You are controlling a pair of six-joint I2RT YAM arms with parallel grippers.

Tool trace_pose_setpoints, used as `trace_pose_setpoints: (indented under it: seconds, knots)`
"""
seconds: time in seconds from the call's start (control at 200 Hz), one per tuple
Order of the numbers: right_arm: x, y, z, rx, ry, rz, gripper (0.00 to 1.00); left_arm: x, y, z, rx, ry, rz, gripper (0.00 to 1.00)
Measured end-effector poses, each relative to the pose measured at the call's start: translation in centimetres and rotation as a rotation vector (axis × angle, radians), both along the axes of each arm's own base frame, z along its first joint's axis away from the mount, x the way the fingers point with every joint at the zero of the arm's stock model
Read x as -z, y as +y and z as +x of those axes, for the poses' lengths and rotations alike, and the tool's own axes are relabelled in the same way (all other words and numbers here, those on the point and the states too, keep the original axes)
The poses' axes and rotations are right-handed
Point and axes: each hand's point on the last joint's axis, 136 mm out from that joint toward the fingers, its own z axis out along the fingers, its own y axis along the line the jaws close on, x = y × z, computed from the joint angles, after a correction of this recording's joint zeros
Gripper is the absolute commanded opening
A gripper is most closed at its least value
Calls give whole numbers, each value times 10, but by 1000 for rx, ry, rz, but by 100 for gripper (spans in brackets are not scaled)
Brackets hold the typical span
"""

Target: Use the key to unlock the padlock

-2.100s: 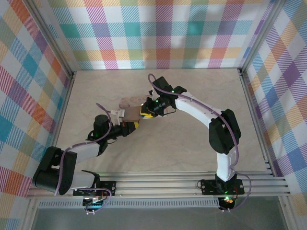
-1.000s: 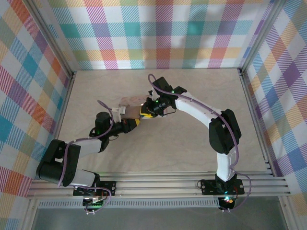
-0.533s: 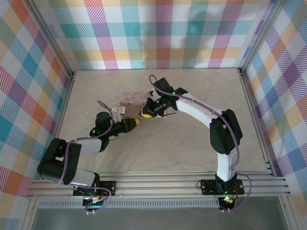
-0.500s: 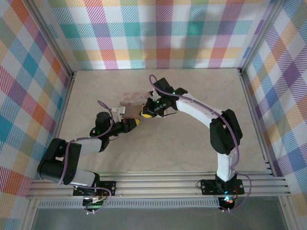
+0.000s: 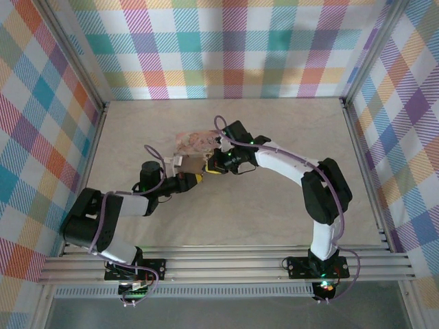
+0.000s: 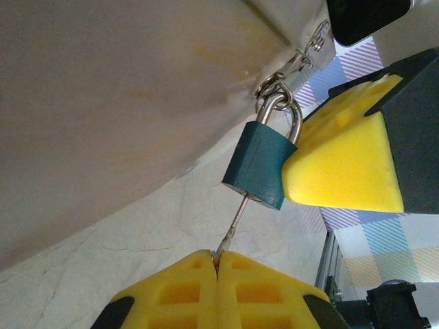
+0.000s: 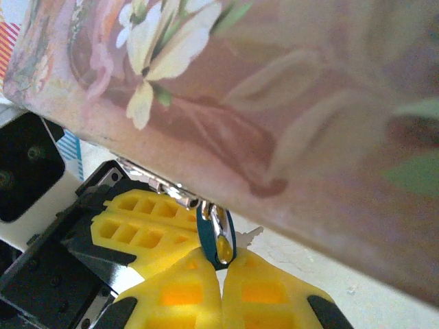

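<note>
Top view high above the near edge, looking down on the table, wrist views close, sharing the padlock

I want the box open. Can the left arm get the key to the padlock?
Likely yes: the left pincer grips the key, whose tip seems already inside the padlock, and the right pincer pinches it steady.

Pastel plaid walls enclose the beige marbled tabletop on its left, far and right sides. Aluminium rails run along the near edge, evenly lit.
</note>
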Motion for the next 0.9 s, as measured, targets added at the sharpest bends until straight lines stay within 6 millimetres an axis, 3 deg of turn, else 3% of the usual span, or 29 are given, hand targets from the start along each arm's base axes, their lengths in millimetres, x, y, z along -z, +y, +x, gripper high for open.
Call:
trace_pose_setpoints:
  seconds: [0.295,0.9]
  knots:
    - [27,-4,1,-29,-81,23,0,24,-5,4,6,60,-32,0]
    - [45,-5,5,-123,-249,115,0,43,-9,7,13,34,-59,0]
